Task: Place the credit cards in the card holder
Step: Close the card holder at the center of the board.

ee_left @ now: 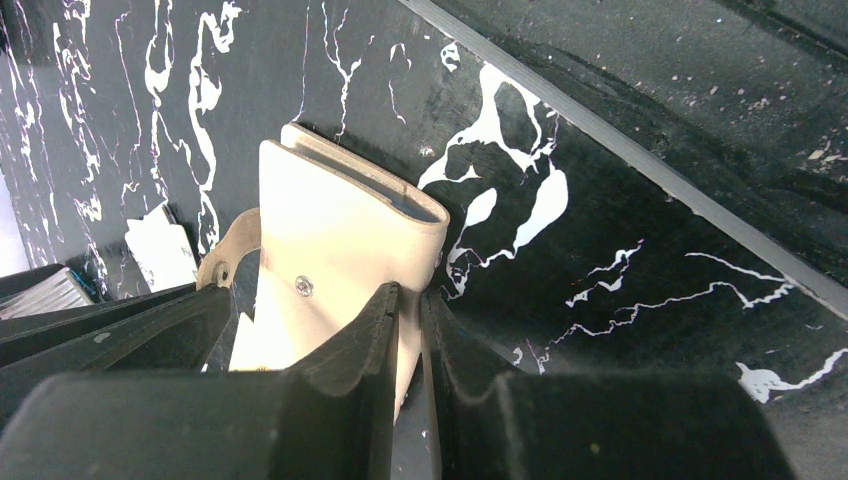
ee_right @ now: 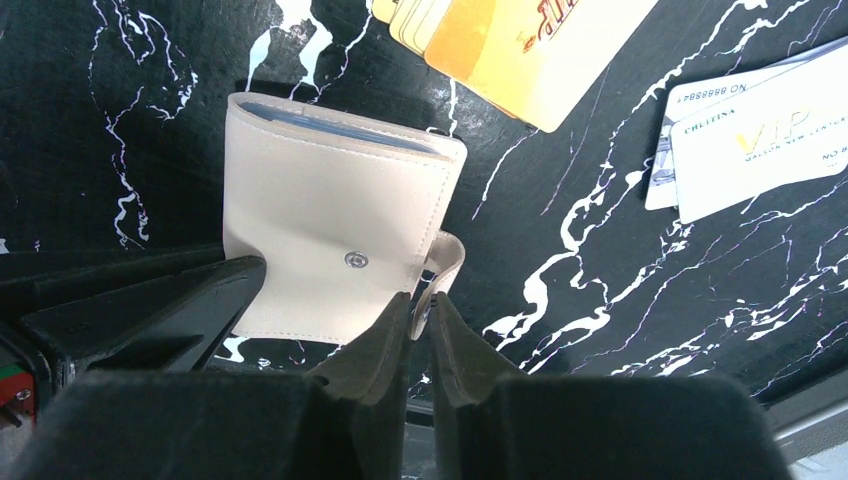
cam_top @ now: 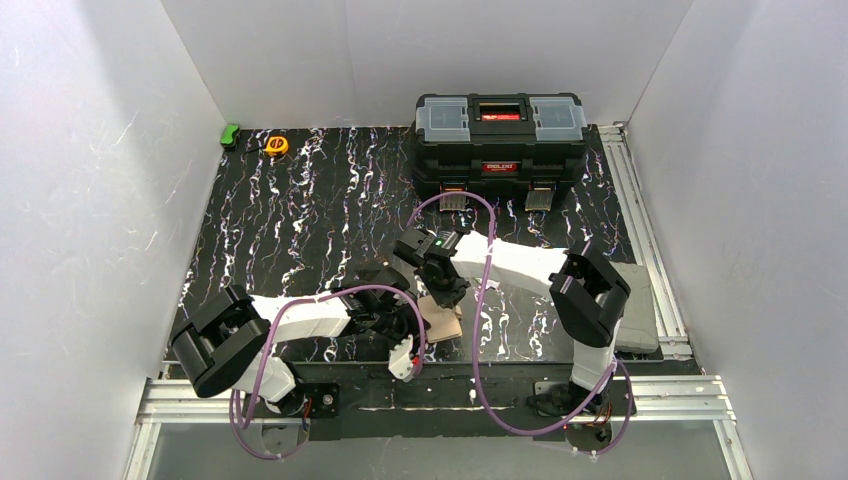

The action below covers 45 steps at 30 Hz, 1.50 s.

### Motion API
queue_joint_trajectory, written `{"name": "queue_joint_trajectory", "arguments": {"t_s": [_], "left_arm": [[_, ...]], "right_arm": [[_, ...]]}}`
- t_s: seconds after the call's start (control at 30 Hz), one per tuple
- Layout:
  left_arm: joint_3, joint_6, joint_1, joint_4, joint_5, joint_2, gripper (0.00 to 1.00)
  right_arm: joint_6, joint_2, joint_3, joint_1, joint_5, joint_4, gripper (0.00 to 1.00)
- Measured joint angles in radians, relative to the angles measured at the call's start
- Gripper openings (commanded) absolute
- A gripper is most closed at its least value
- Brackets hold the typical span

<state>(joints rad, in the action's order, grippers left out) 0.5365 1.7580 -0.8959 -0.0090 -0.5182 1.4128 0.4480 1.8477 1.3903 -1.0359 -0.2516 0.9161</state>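
The card holder [ee_right: 320, 220] is a cream folded wallet with a metal snap; a pale blue lining shows along its far edge. My right gripper [ee_right: 420, 305] is shut on its snap tab [ee_right: 447, 262]. My left gripper [ee_left: 410, 300] is shut on one side edge of the card holder [ee_left: 340, 230]. In the top view both grippers meet over the tan card holder [cam_top: 443, 325] near the table's front edge. An orange credit card [ee_right: 520, 45] lies fanned with paler cards just beyond the wallet. White VIP cards [ee_right: 770, 125] lie to the right.
A big black toolbox [cam_top: 500, 140] stands at the back of the black marbled table [cam_top: 300, 220]. An orange tape measure [cam_top: 276, 145] and a small green object [cam_top: 230, 135] sit at the back left corner. A metal rail [cam_top: 640, 210] runs along the right side.
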Motion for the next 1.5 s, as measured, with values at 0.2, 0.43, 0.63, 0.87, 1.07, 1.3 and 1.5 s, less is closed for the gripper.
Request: {"name": "queue_joint_trajectory", "arguments": {"t_s": [0.2,0.43,0.63,0.87,1.07,1.3,1.5], "left_arm": [[0.0,0.0,0.0,0.0,0.0,0.0,0.11],[0.0,0.0,0.0,0.0,0.0,0.0,0.11],[0.0,0.0,0.0,0.0,0.001,0.0,0.11],[0.0,0.0,0.0,0.0,0.001,0.0,0.11],[0.0,0.0,0.0,0.0,0.001,0.0,0.11],[0.0,0.0,0.0,-0.002,0.001,0.0,0.11],[0.0,0.002,0.0,-0.002,0.001,0.0,0.11]], "right_arm": [[0.001,0.0,0.0,0.002,0.012,0.0,0.18],[0.002,0.003,-0.003,0.003,0.023,0.0,0.29],[0.005,0.01,-0.013,0.008,0.026,0.003,0.26],[0.013,0.01,-0.014,0.009,0.023,0.002,0.13],[0.018,0.01,-0.014,0.009,0.012,0.002,0.14],[0.021,0.01,-0.014,0.009,-0.005,0.016,0.22],[0.022,0.01,-0.014,0.009,-0.009,0.025,0.26]]}}
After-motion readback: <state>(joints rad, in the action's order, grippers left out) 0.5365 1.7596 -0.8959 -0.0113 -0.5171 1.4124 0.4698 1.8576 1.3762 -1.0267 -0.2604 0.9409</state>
